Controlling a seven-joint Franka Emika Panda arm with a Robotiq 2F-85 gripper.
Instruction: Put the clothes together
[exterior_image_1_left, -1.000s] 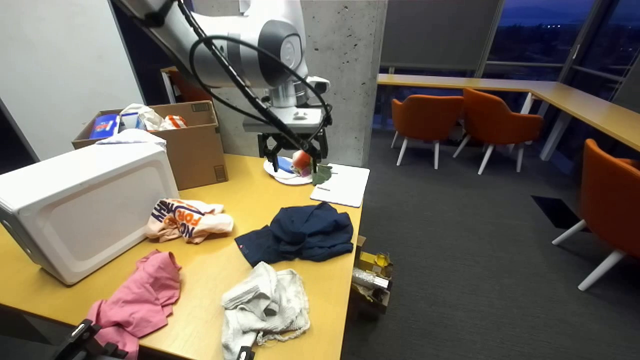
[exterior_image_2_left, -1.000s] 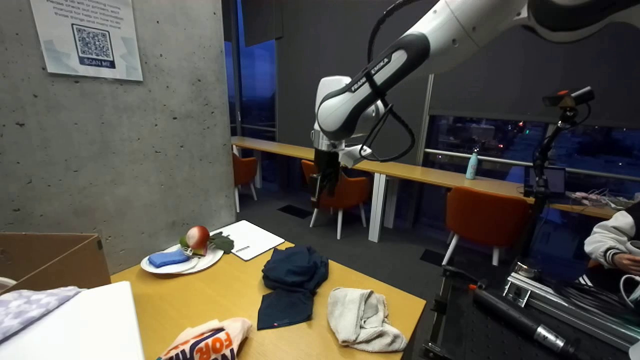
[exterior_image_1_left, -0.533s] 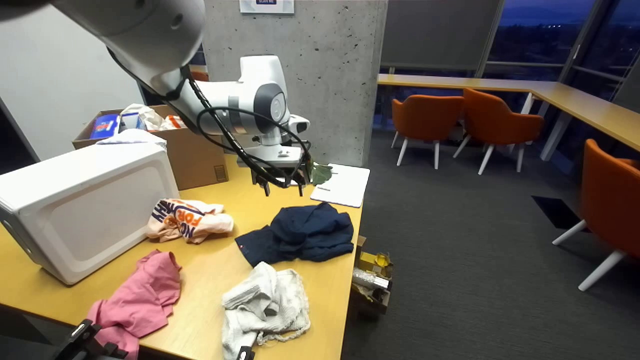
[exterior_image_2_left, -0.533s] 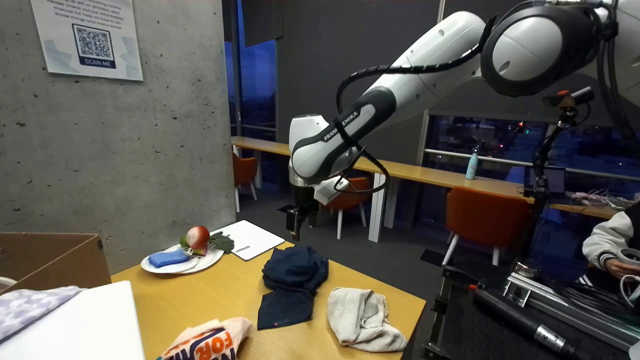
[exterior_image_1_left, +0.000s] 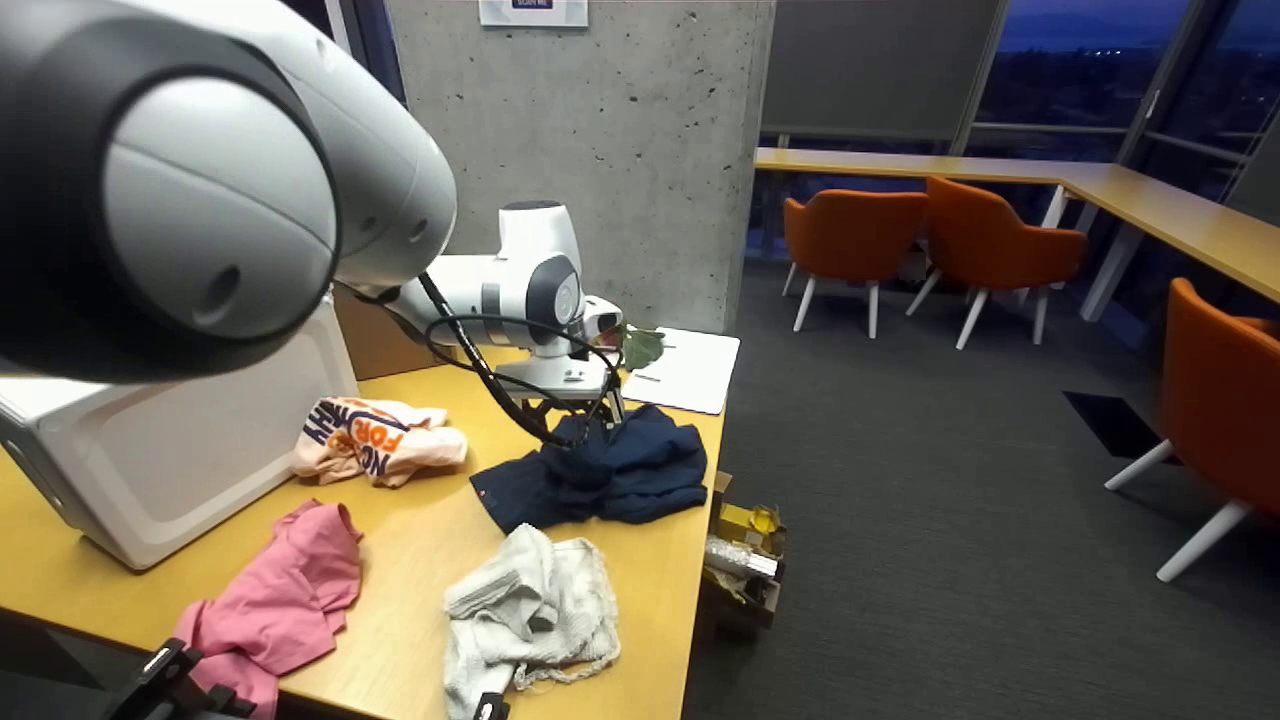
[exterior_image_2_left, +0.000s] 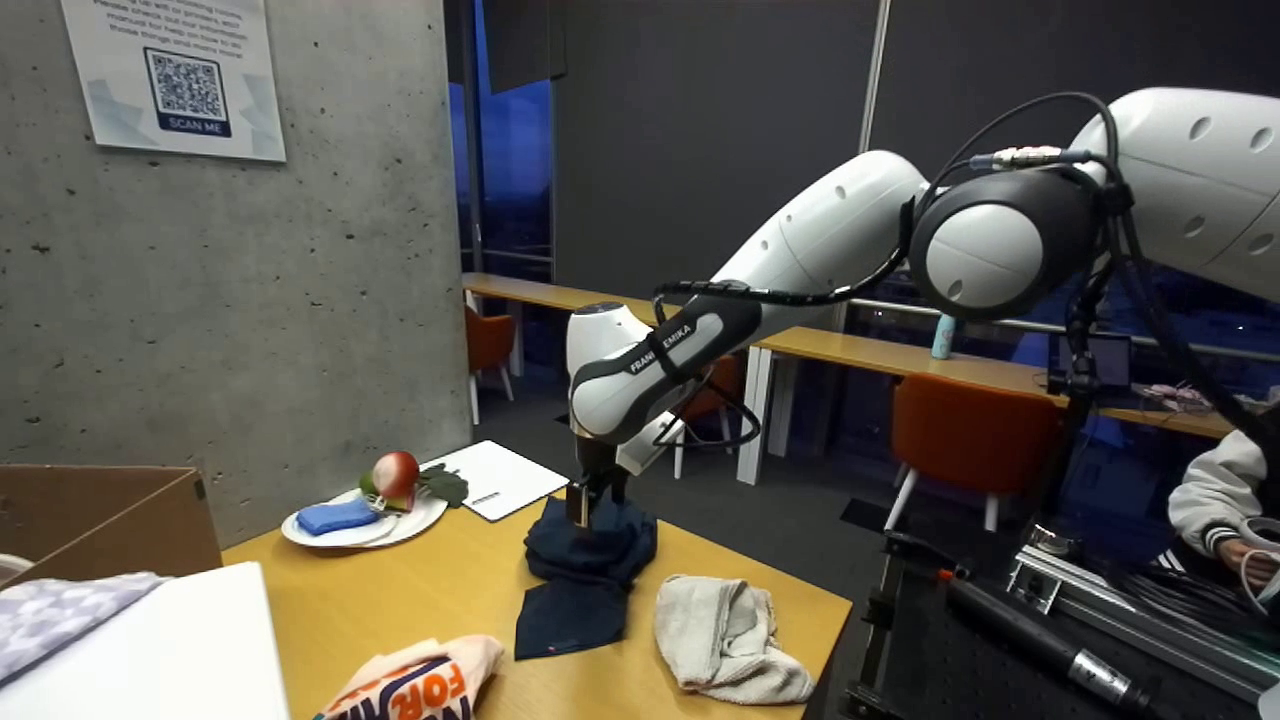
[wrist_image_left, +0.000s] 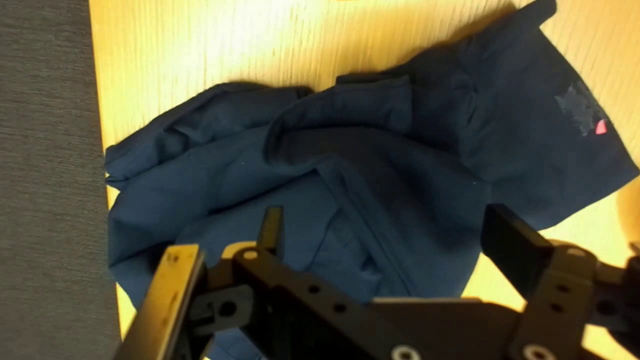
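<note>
In an exterior view, the black two-fingered pincer (exterior_image_2_left: 598, 510) hung over the crumpled navy-blue cloth garment (exterior_image_2_left: 573, 612) on the yellow wooden bench (exterior_image_2_left: 430, 595), contact unclear. Near it lay a rumpled beige cloth (exterior_image_2_left: 720, 640) and an orange-lettered peach cloth (exterior_image_2_left: 418, 685).

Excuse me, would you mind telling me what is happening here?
A robot arm holds its open tool over the navy garment; nothing is gripped, and whether they touch I cannot tell. The pink garment, the off-white cloth and the peach garment with lettering lie spread across the table, not in one pile, so the gathering is not yet done.
</note>
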